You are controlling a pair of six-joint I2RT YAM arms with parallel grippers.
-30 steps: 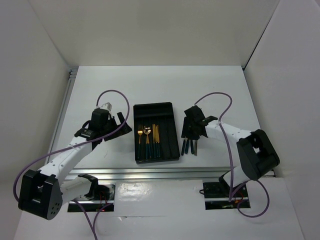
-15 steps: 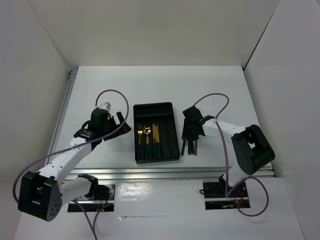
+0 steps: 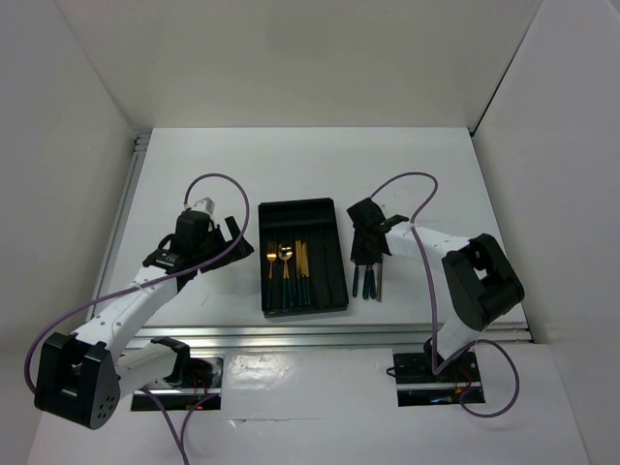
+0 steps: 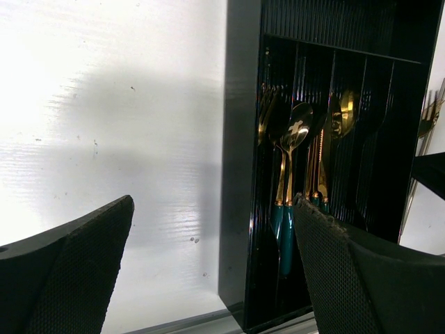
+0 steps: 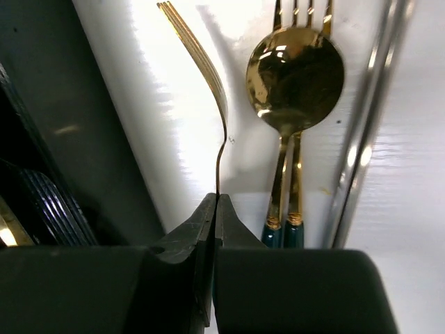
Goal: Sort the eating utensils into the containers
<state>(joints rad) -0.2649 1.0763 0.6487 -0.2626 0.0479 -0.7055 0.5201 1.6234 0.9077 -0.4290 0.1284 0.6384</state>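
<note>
The black tray point(image 3: 302, 211) lies mid-table with several gold and teal utensils point(image 3: 289, 267) in its lengthwise compartments; they also show in the left wrist view point(image 4: 295, 167). My right gripper point(image 5: 217, 202) is shut on a gold fork point(image 5: 205, 76), pinching its neck edge-on, just right of the tray's wall point(image 5: 83, 139). Under it on the table lie a gold spoon point(image 5: 295, 76), another fork beneath that spoon, and a grey metal stick point(image 5: 368, 118). In the top view the right gripper point(image 3: 364, 250) hovers over these loose utensils point(image 3: 368, 281). My left gripper point(image 3: 235, 242) is open and empty, left of the tray.
The table's metal front rail point(image 3: 329, 334) runs just below the tray. White enclosure walls stand on both sides and behind. Purple cables point(image 3: 412, 189) loop over both arms.
My right gripper has shifted left, toward the tray, while the right arm's elbow swung in. The left arm has not moved.
</note>
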